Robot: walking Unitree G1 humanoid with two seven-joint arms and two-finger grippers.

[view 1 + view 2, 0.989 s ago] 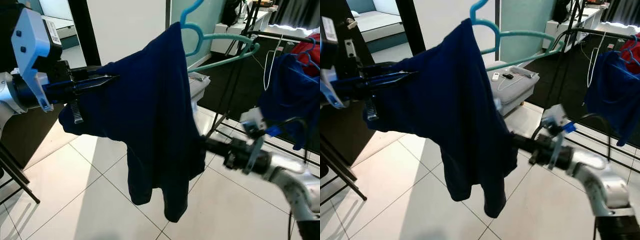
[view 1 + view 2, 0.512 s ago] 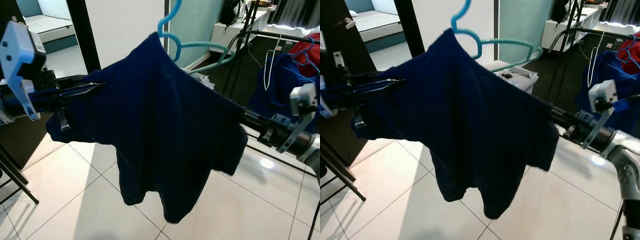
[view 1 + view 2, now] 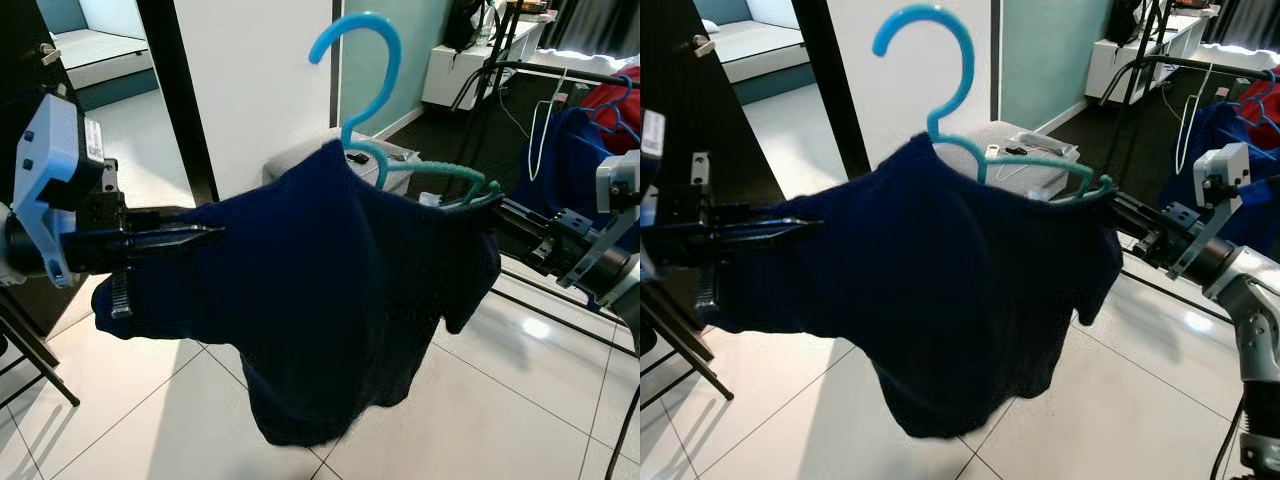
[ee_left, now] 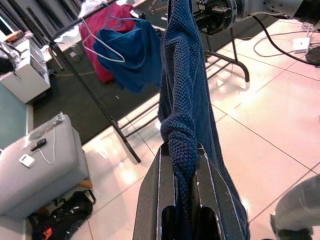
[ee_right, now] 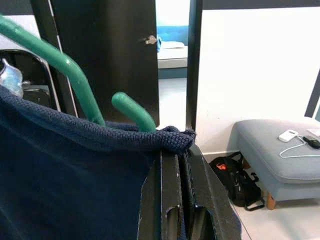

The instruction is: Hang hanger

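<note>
Left eye: navy sweater (image 3: pixel 320 300) on teal hanger (image 3: pixel 375 120) is held up mid-air btwn both arms. Left wrist: left gripper (image 4: pixel 182 165) is clamped on a knit fold. Right wrist: right gripper (image 5: pixel 180 160) is closed on sweater edge by hanger end

The hanger (image 3: pixel 370 110) is turquoise, the knit sweater (image 3: pixel 320 300) on it navy. The floor (image 3: pixel 480 420) is white tile.

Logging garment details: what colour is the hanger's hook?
Bright blue hook on a teal-green hanger; clearest in the right eye view.
</note>
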